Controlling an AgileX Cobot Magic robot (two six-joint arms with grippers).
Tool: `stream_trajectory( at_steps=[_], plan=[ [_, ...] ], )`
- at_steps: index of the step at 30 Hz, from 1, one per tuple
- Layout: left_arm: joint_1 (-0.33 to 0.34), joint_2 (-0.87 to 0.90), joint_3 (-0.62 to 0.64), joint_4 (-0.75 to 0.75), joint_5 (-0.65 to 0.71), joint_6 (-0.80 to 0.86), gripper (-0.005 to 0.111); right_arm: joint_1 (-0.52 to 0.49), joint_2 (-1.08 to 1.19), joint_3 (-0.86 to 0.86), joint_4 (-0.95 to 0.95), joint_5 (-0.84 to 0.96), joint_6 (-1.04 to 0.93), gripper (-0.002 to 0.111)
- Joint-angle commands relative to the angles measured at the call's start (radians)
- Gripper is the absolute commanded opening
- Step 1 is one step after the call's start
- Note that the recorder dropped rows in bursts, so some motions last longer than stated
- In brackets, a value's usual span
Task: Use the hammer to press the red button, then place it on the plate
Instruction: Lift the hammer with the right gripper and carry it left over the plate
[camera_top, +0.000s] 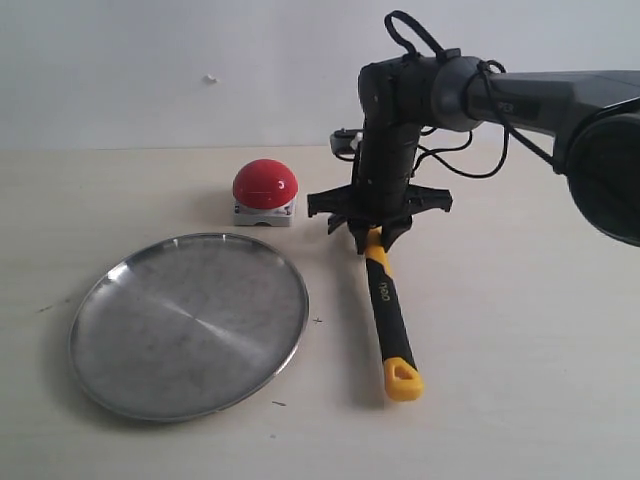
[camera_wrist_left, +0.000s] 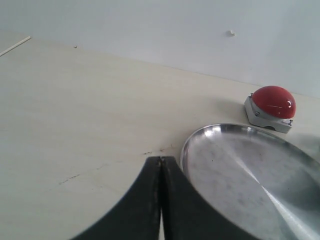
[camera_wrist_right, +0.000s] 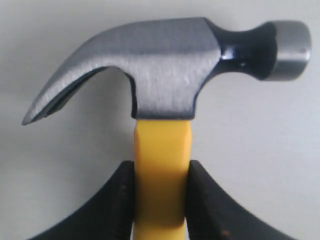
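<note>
Yellow handle fills the gap between the 2 black fingers (camera_wrist_right: 120, 205) of the right hand (camera_wrist_right: 161, 200). They press on both sides of the hammer (camera_wrist_right: 165, 85) just below its dark metal head, so we read the hand as clamped on it.

In the exterior view that head is hidden under the hand. We see only the yellow-and-black handle lying along the counter (camera_top: 500, 400), well right of the plate (camera_top: 190, 325), its looped end nearest the camera. The white lettering is too small to read.

The red button (camera_top: 265, 187) sits beyond the plate's far rim, apart from it and just left of the right hand.

The left hand (camera_wrist_left: 161, 200) appears only in its own wrist view, its 2 fingers pressed together. There the frame edge cuts off the plate beside it.
</note>
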Motion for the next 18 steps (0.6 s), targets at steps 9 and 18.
stream_trajectory(
  at_steps=[9,18],
  plan=[
    [-0.009,-0.006,0.003,-0.003,-0.002,0.004,0.000,0.003,-0.185,0.004,-0.088,-0.183,-0.010,0.000],
    [-0.013,-0.006,0.003,-0.003,-0.002,0.004,0.000,0.008,-0.399,0.289,-0.099,-0.541,-0.017,0.000]
  ],
)
